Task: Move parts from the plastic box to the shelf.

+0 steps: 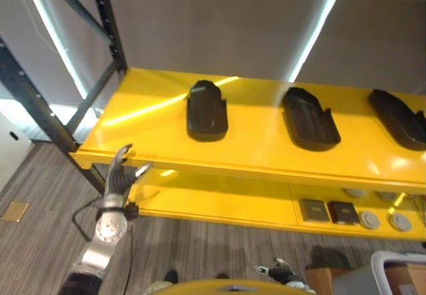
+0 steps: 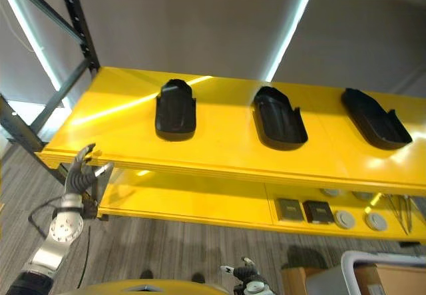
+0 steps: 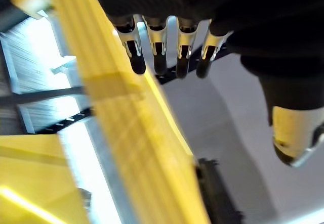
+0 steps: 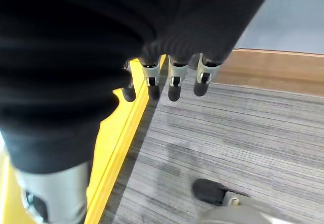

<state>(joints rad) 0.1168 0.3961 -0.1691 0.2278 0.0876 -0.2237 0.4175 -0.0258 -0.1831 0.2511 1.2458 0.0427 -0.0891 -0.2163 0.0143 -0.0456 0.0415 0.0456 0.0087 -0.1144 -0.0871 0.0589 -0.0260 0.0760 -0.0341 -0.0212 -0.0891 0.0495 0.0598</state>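
Observation:
Three black moulded parts lie in a row on the top board of the yellow shelf (image 1: 259, 152): one at the left (image 1: 207, 110), one in the middle (image 1: 310, 118) and one at the right (image 1: 399, 118). My left hand (image 1: 120, 175) is raised just below the shelf's front left corner, fingers (image 3: 157, 57) straight and empty; the left part (image 3: 217, 193) shows past them. My right hand (image 1: 281, 270) hangs low over the floor, its fingers (image 4: 174, 85) relaxed and holding nothing. The plastic box (image 1: 393, 265) stands at the lower right, its inside mostly hidden.
On the lower shelf board lie two dark square pieces (image 1: 327, 211) and several grey discs (image 1: 384, 220). Black steel uprights (image 1: 40, 112) frame the shelf's left end. A brown carton (image 1: 321, 278) stands beside the box on the grey carpet (image 4: 243, 143).

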